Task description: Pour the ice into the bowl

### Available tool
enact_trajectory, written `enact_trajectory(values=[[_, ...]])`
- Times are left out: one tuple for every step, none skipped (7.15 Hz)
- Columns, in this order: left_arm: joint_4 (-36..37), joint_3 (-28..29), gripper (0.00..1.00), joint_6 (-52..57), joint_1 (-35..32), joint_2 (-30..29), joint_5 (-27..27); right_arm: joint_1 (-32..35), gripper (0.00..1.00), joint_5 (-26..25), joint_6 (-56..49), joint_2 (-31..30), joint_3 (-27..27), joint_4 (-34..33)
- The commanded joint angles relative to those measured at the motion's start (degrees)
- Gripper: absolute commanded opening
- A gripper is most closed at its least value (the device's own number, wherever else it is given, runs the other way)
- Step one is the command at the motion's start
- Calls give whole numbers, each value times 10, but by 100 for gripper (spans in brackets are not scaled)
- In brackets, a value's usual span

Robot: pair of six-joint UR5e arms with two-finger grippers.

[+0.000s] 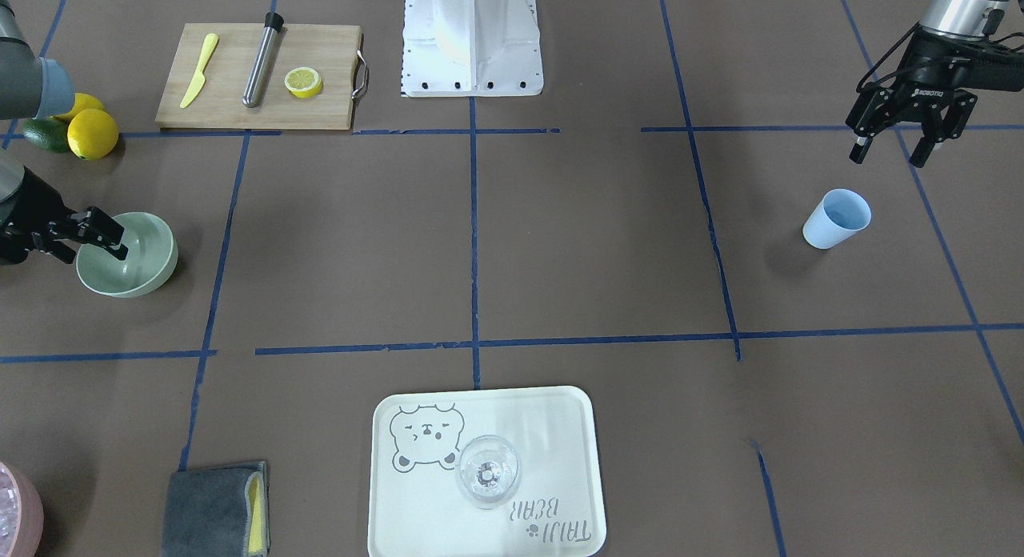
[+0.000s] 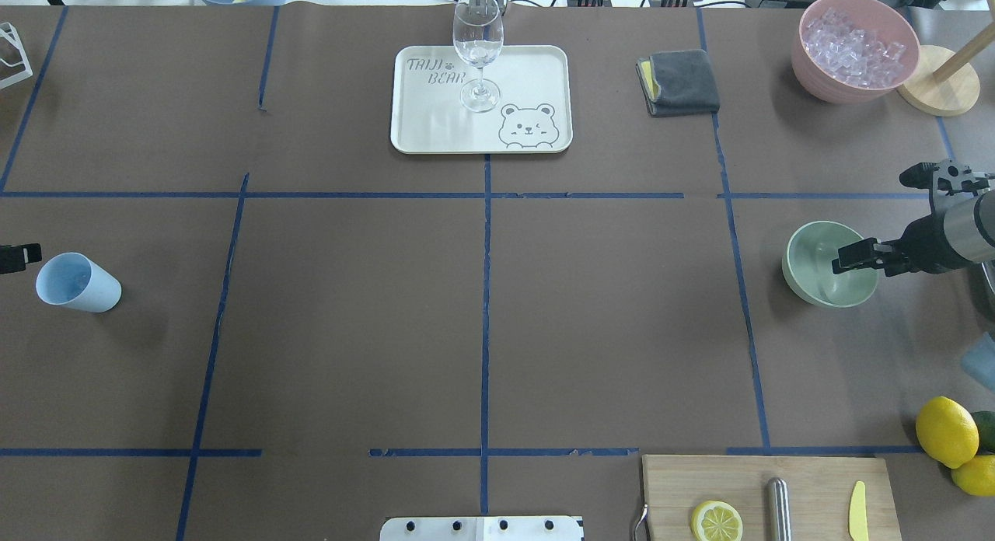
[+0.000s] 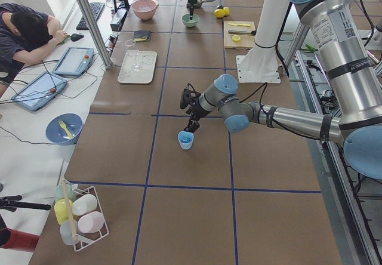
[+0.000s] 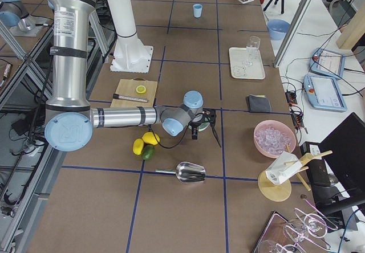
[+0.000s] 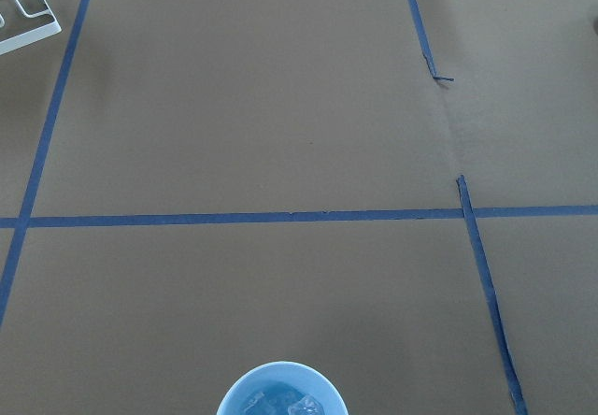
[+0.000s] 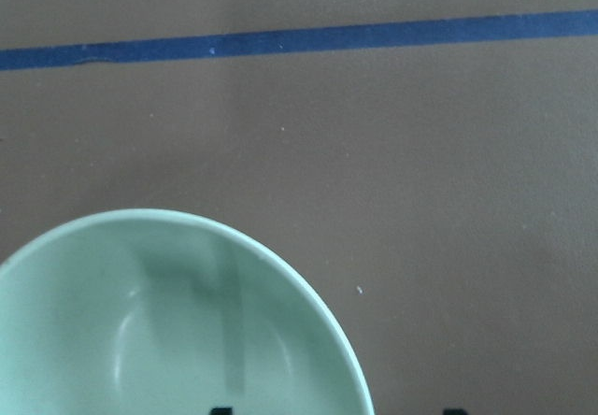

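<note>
The pale mint-green bowl point(image 1: 132, 261) stands near the robot's right end of the table; it also shows in the overhead view point(image 2: 816, 265) and the right wrist view point(image 6: 140, 331). My right gripper point(image 1: 96, 253) is open and straddles the bowl's rim, one finger inside and one outside. The light blue cup point(image 1: 836, 218) stands upright at the other end, with small clear ice cubes point(image 5: 280, 402) in it. My left gripper point(image 1: 888, 158) is open and empty, hovering just behind and above the cup. More ice point(image 2: 851, 42) fills the pink container point(image 2: 824, 82).
A cutting board point(image 1: 232, 113) holds a lemon slice point(image 1: 304, 82), a yellow knife and a steel rod. Lemons and a lime point(image 1: 90, 133) lie beside it. A tray point(image 1: 552, 429) carries a clear glass point(image 1: 488, 470). A grey cloth point(image 1: 212, 518) lies nearby. A metal scoop point(image 4: 188, 173) lies on the table.
</note>
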Motion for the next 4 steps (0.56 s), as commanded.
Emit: enact_trajectory(values=[[0, 0, 100, 1, 1, 2, -1, 0, 0, 4, 2, -5, 5, 0], [0, 1, 100, -3, 7, 4, 0, 1, 0, 7, 2, -13, 16, 0], [-1, 0, 100, -5, 14, 5, 1, 3, 0, 26, 2, -27, 41, -1], [-4, 0, 100, -12, 23, 5, 4, 29, 0, 62, 3, -29, 63, -8]])
